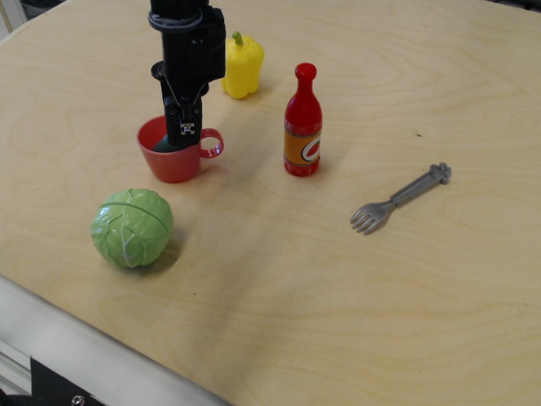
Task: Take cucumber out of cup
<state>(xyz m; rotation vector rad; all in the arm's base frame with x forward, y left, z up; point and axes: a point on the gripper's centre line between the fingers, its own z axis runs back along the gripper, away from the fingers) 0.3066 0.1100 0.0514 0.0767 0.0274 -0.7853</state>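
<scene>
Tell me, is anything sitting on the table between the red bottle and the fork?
No. In the single camera view, only bare wood lies between the red bottle and the fork.

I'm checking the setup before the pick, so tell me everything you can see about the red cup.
The cup is a small red mug, glossy like plastic, standing upright on the wooden table. A translucent pinkish ring handle sticks out on the side facing the red bottle. Its mouth is open, and the black end effector reaches down into it, hiding most of the inside; only a dark sliver shows there. The green cabbage sits nearby, not touching.
</scene>
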